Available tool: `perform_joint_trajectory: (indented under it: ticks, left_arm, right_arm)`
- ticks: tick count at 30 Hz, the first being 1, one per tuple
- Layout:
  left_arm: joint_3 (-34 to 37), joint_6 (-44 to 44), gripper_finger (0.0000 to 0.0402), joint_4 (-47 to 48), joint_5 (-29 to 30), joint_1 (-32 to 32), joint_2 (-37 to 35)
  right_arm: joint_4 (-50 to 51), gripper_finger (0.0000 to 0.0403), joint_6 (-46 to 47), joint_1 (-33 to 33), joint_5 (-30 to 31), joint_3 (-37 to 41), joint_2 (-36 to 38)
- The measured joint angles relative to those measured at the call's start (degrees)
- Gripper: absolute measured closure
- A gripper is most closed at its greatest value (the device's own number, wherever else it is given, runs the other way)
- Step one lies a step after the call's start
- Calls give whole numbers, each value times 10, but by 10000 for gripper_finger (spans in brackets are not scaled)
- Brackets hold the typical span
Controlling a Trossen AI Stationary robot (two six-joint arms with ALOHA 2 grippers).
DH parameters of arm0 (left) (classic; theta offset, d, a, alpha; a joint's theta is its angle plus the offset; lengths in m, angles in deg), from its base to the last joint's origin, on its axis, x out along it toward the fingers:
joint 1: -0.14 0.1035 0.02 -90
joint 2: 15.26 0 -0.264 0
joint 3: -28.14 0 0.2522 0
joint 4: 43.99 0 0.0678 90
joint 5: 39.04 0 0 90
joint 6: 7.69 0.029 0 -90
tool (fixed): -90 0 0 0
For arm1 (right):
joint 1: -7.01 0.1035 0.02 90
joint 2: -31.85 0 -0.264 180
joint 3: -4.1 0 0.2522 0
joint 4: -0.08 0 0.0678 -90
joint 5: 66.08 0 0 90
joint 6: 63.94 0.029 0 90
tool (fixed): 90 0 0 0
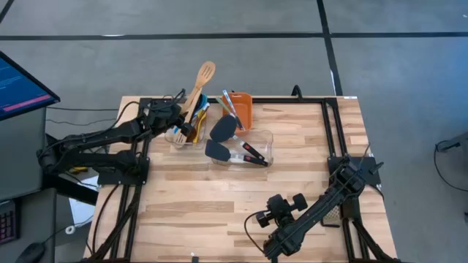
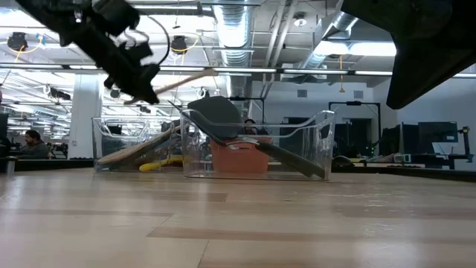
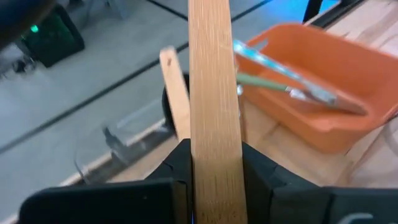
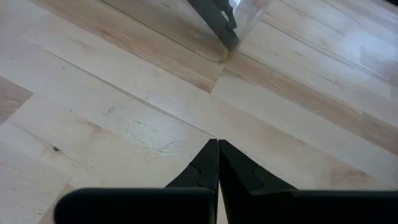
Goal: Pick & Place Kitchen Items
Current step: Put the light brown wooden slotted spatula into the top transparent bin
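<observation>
Butcher-block tabletop point(image 1: 241, 197) is carrying two clear tubs point(image 1: 252, 150), and above the left tub the left gripper point(image 3: 214, 165) is clamping a wooden slotted spatula point(image 1: 202, 79) by its handle, blade pointing past the fingertips, probably for transfer. Well apart, the right gripper point(image 4: 217, 163) is idling, fingers pressed together, over bare wood.

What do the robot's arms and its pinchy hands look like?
Both arms are black, built from chunky jointed segments with black cables looping along them. The left gripper has two flat, dark fingers with angled tips. The right gripper has the same dark fingers, tapering to points. The left arm and right arm rise from black frame rails at the table's sides.
</observation>
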Motion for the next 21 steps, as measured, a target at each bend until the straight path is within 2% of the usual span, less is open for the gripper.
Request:
perform_joint_trajectory:
  ticks: [9, 14, 21]
  left_arm:
    - [104, -13, 340, -90, -107, 82, 0]
    - [143, -18, 340, -134, -128, 100, 0]
    - [171, -48, 339, -143, -160, 103, 1]
  right_arm:
    - [0, 403, 0, -2, 0, 0, 0]
    - [0, 403, 0, -2, 0, 0, 0]
    - [2, 403, 0, -3, 0, 0, 0]
